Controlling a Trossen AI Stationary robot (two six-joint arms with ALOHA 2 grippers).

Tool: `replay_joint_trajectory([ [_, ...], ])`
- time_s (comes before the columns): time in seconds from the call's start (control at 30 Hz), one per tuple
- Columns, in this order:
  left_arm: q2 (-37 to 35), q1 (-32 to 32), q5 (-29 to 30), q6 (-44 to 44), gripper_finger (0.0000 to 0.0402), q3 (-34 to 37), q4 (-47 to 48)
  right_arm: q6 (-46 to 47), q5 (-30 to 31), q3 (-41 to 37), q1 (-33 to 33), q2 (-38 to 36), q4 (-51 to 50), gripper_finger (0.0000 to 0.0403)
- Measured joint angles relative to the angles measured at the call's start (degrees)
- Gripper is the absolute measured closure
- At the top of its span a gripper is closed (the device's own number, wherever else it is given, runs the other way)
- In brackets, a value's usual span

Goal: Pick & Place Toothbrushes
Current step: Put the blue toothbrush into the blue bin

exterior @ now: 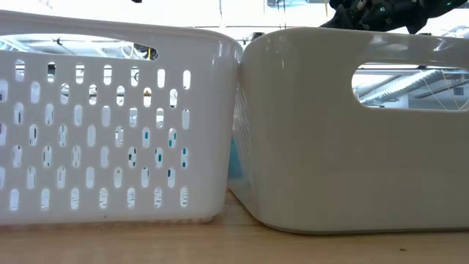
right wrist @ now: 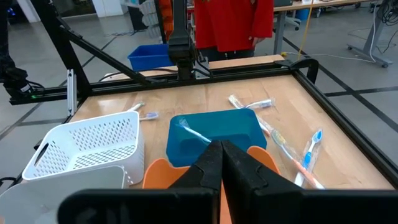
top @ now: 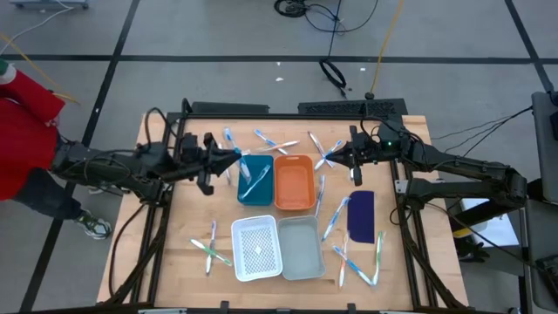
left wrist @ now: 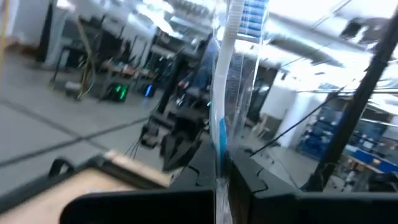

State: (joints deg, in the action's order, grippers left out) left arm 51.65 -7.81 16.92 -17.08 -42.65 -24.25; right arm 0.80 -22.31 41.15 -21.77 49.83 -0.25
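Left end effector (top: 234, 158) hovers over the table's (top: 157, 262) left half, just beside the teal bin (top: 255, 181), its fingers clamped on a toothbrush with blue bristles (left wrist: 222, 93) that stands up between them in the left wrist view. Right end effector (top: 338, 157) hangs opposite, just beyond the orange bin (top: 295, 183), fingers pressed together with nothing between them; in its wrist view the closed tips (right wrist: 219, 163) point over the orange bin toward the teal one.

Nearest the table's front edge sit the white perforated basket (top: 256, 248) and the grey bin (top: 302, 247), side by side and touching in the low view. A small cluster of toothbrushes (top: 209, 247) lies to the basket's left, and another cluster (top: 362, 262) lies to the grey bin's right.

Farther in, the teal bin holds one toothbrush (top: 254, 178); the orange bin beside it looks empty. A dark blue flat piece (top: 361, 215) lies right of the orange bin, with a toothbrush (top: 336, 218) just beside it.

At the far edge, more toothbrushes (top: 275, 142) lie scattered between the two end effectors. A person in red (top: 26, 131) stands at the table's left side.
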Motion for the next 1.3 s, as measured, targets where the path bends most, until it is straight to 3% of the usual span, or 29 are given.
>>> replay_joint_trajectory([
  [0.13,0.1,-0.2,-1.0,1.1,0.0399,0.0,-1.7,0.0,0.0,0.0,0.0,0.0,0.0,0.0403],
  [0.33,0.4,-0.2,-0.3,-4.4,0.0399,0.0,-0.7,0.0,0.0,0.0,0.0,0.0,0.0,0.0403],
  [0.63,5.4,0.3,5.5,-27.1,0.04,0.0,9.8,0.0,0.0,0.0,0.0,0.0,0.0,0.0403],
  [0.83,8.9,3.0,5.4,-41.2,0.04,0.0,18.3,0.0,0.0,0.0,0.0,0.0,0.0,0.0403],
  [1.0,11.2,6.2,1.2,-47.1,0.0401,-1.5,24.5,0.3,0.0,0.0,0.0,0.0,0.0,0.0403],
  [1.3,18.9,11.8,-9.2,-51.2,0.0401,-15.0,50.3,1.1,0.0,0.0,0.0,0.0,0.0,0.0403],
])
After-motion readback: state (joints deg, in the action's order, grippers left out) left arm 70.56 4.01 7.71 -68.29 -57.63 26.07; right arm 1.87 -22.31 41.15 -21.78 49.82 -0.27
